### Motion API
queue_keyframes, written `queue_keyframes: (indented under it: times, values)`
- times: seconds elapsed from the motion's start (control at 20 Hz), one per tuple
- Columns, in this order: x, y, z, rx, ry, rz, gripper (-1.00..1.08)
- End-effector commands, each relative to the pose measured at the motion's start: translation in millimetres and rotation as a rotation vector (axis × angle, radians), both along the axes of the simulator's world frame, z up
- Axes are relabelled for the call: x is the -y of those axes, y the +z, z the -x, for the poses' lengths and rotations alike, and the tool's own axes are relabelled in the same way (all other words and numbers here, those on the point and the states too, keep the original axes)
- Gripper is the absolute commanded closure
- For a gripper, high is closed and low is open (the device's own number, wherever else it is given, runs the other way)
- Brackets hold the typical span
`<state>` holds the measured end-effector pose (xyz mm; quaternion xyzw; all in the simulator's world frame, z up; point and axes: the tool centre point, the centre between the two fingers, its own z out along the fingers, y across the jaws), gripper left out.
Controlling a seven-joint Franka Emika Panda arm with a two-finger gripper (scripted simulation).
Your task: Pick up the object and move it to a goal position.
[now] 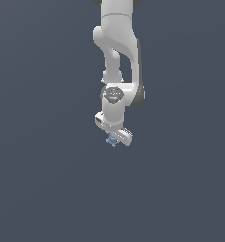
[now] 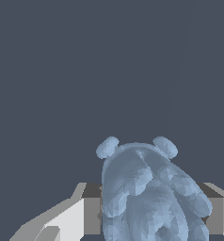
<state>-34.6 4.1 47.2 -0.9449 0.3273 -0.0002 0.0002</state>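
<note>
Light-blue and knobbly, the object (image 1: 112,140) shows in the exterior view as a tiny lump tucked right under the white hand (image 1: 115,137), which hangs from the arm over a plain slate-grey ground. I see no edge or corner there to place it by, and no goal marker either. Whether the object is lifted or sitting on the ground, I cannot tell from here.

In the wrist view the object (image 2: 149,193) fills the space between the two fingers (image 2: 69,216), its rounded lobes poking out ahead of them. The pads sit just beside its flanks; I judge the hand closed on it, though actual contact is hard to confirm. To carry it well I would hold the squeeze steady, move slowly, and avoid wrist twists, since a lobed shape could roll out of a flat-pad grip.
</note>
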Motion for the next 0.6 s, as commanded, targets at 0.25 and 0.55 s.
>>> queue_keyframes:
  times: [0.25,0.55]
  values:
    - [26,18,-27,0.001,-0.001,0.0,1.08]
    - [56,38,-59,0.0,0.0,0.001,1.08]
